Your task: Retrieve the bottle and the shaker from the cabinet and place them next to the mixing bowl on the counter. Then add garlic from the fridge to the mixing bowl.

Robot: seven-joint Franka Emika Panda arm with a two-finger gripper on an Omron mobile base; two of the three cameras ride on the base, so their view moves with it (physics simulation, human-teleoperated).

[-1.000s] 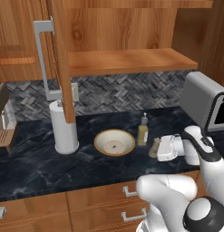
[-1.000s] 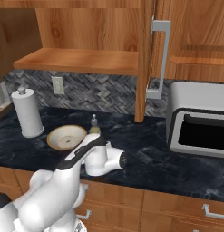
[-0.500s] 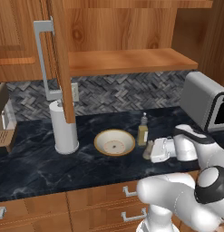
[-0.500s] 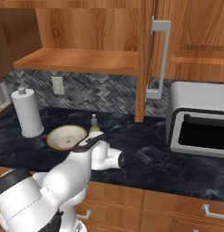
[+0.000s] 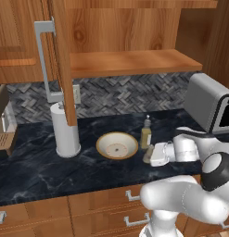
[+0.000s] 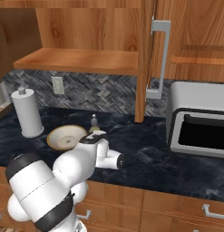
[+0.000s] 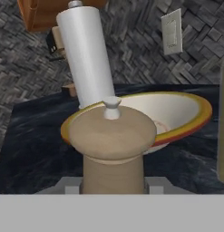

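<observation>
Shaker, left base view: a tan shaker (image 5: pixel 148 154) is seen at the tip of the gripper (image 5: pixel 152 155), low over the dark counter (image 5: pixel 51 169), just right of the mixing bowl (image 5: pixel 117 145).
Bottle, left base view: the bottle (image 5: pixel 146 133) stands upright on the counter, just behind the shaker and beside the bowl's right rim.
Surroundings, left base view: a paper towel roll (image 5: pixel 67 129) is placed left of the bowl; the cabinet shelf (image 5: pixel 130 62) above is bare, its door (image 5: pixel 60 60) swung open; a toaster oven (image 5: pixel 212 102) sits at the right.
Bowl and bottle, right base view: the bowl (image 6: pixel 62 137) and the bottle (image 6: pixel 94 122) are partly covered by the white arm (image 6: pixel 77 165).
Shaker, hand view: the wooden shaker (image 7: pixel 112 149) is pinched at its narrow lower body between the two fingertips (image 7: pixel 71 186), upright, its knobbed cap close to the camera.
Bowl, hand view: the yellow-rimmed bowl (image 7: pixel 186 111) lies directly behind the shaker, with the paper towel roll (image 7: pixel 86 56) and a wall outlet (image 7: pixel 172 31) beyond.
</observation>
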